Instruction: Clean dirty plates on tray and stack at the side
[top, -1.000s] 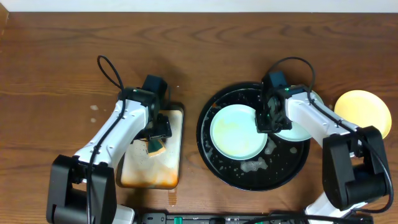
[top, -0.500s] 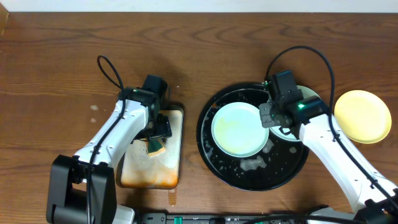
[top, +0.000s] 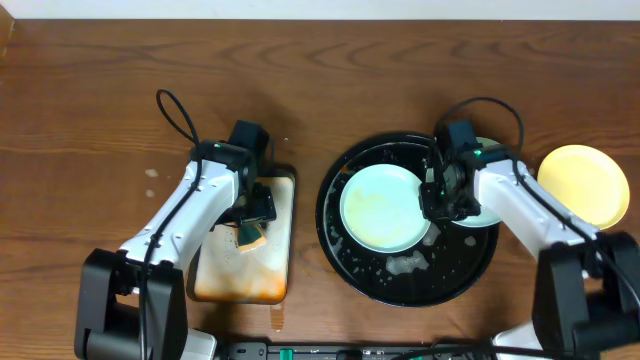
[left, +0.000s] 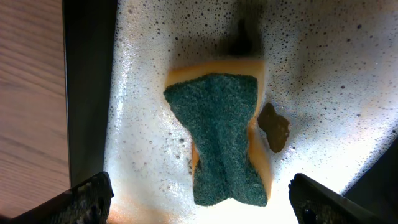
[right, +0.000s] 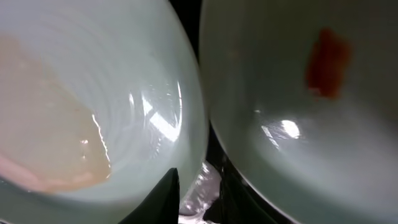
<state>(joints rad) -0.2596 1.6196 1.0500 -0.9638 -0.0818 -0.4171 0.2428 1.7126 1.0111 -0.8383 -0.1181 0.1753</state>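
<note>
Brown wooden desk (top: 80, 100) is filling the overhead view. Near the middle right, the right gripper (top: 445, 195) is hanging low over the big black tray (top: 440, 282). Its two dark fingertips (right: 169, 193) are sitting a little apart, and I am seeing nothing pinched between them. They are pointing down into a thin dark gap with a plate on each side.

One mint plate (top: 383, 208) is lying just left of the gripper, flat in the tray, open side up, with a pale orange film on it. The other mint plate (top: 470, 217) is lying just right of the gripper, partly hiding under the arm and seeming to poke over the tray's right rim. A small orange smear (right: 326, 59) is showing on it. Being round, neither plate is showing a long side. Only the rim nearest the gripper is mattering for a grab, and both rims are looking about as close. Further right, the yellow plate (top: 583, 185) is resting on the desk, outside the tray.

Far to the left, the left gripper (top: 250, 215) is hovering wide open over a green and yellow sponge (left: 221, 137), holding nothing. That sponge is lying on a foamy, orange-stained metal tray (top: 240, 275), its long side running up and down in the left wrist view. I am guessing the right arm is the one for the plates, being much nearer.
</note>
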